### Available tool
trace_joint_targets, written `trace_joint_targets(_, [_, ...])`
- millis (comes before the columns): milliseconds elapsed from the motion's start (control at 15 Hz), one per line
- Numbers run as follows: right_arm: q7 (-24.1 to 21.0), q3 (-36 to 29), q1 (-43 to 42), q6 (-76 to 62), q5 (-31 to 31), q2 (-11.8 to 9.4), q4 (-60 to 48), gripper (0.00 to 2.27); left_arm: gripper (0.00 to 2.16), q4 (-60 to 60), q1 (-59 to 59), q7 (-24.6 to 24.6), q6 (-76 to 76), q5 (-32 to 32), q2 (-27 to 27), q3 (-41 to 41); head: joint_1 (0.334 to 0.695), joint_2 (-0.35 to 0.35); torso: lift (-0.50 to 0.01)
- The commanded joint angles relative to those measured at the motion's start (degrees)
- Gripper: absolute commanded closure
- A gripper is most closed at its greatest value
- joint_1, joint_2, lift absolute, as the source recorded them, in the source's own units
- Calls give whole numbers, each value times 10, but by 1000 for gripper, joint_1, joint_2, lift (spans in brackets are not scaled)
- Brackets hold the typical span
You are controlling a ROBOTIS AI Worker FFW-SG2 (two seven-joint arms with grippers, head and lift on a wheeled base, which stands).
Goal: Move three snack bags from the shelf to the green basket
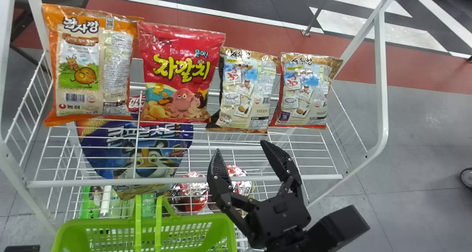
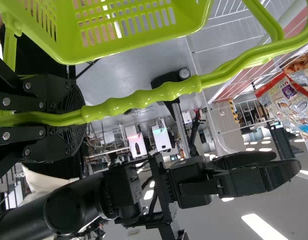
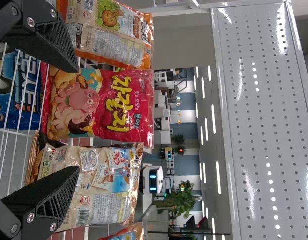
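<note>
Between the white tubular metal side posts point(image 1: 381, 78) there is room to pass over the white metal front rail point(image 1: 313, 177); the shiny printed plastic snack bags point(image 1: 180, 78) leave narrow gaps at most.

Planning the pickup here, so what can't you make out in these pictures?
- Green basket: lower part cut off by the head view's bottom edge.
- Blue bag: top partly hidden behind the red snack bag, head view.
- Rightmost snack bag: mostly cut off by the right wrist view's edge.
</note>
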Motion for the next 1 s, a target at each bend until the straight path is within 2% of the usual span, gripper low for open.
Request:
trace_joint_targets(0, [0, 0, 0, 0, 1, 0, 0, 130, 2017, -1, 1, 0, 0, 0, 0, 0, 695, -350, -48])
trace_joint_targets(933, [2, 0, -8, -12, 3, -4, 10, 127, 1959, -8, 10, -4, 0, -1, -1, 1, 695, -350, -48])
